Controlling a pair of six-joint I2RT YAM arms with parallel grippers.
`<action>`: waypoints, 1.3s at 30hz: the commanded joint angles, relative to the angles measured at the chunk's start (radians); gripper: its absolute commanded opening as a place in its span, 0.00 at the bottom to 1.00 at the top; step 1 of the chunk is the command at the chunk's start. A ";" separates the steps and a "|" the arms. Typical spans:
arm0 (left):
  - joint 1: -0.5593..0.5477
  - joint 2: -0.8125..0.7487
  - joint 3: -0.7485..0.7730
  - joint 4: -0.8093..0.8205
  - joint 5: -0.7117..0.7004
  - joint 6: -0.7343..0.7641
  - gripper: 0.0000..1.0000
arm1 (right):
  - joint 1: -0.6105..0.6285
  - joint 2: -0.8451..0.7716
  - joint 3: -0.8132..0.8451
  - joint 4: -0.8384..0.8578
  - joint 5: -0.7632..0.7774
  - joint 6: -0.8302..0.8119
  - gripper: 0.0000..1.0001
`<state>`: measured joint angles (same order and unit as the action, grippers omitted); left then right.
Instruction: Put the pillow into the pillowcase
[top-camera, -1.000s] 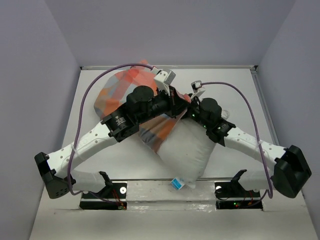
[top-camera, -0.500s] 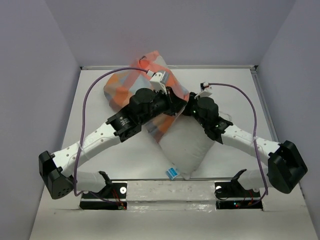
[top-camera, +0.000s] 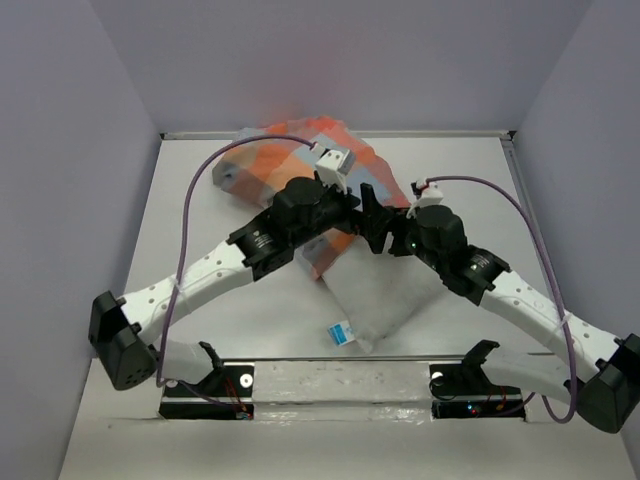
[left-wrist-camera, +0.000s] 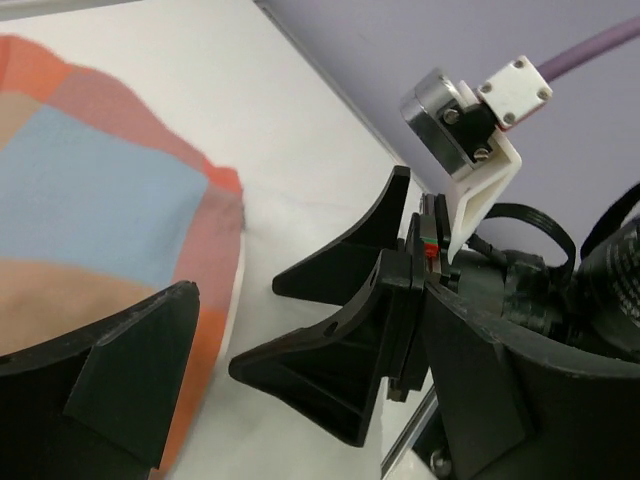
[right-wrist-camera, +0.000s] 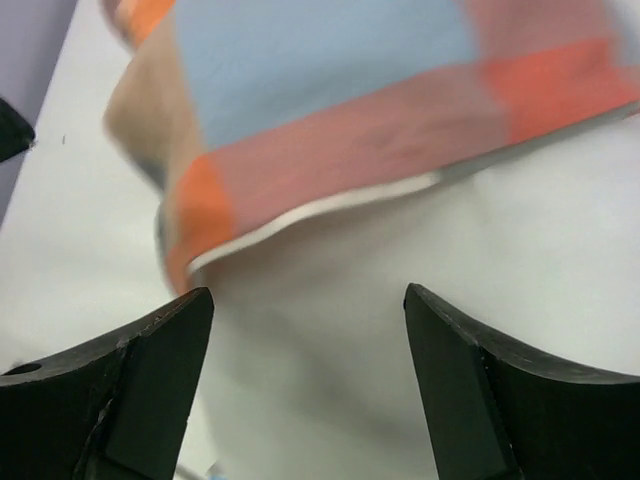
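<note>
1. The pillow (top-camera: 385, 300) lies diagonally on the desk (top-camera: 260, 320) at the centre of the top view, with its tagged corner toward the lower centre. Its upper end is covered by the pillowcase (top-camera: 275, 165), which is bunched toward the upper centre of the frame.
2. The right jaws are spread wide and empty above the pillow. The left jaws are also spread, with no cloth clamped; the pillowcase lies just beside them.
3. The pillow is judged light, plump and springy, so a pinch at a corner or seam is advised rather than a grip across the bulk.
4. The pillowcase is judged thin, limp and liable to slide. It is best taken at the hem (right-wrist-camera: 320, 205), on either side of the opening.
5. The hem line across the pillow is shown clearly in the right wrist view; in the top view it is partly hidden by the arms.
6. The tag (top-camera: 341, 333) and the large uncovered part of the pillow are shown in the top view.
</note>
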<state>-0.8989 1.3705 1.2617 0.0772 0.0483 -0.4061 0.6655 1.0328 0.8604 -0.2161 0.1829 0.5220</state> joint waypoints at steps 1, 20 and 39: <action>-0.006 -0.293 -0.260 -0.039 -0.417 0.075 0.99 | 0.129 -0.016 0.025 -0.191 0.024 -0.060 0.82; -0.090 -0.354 -0.820 0.274 -0.570 0.048 0.96 | 0.485 0.237 0.212 -0.468 0.556 0.059 0.92; -0.025 -0.181 -0.725 0.441 -0.432 0.139 0.13 | 0.447 0.343 0.217 -0.350 0.633 0.036 0.71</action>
<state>-0.9375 1.2037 0.4744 0.4408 -0.3721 -0.2813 1.1458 1.3869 1.0706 -0.6426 0.7704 0.5610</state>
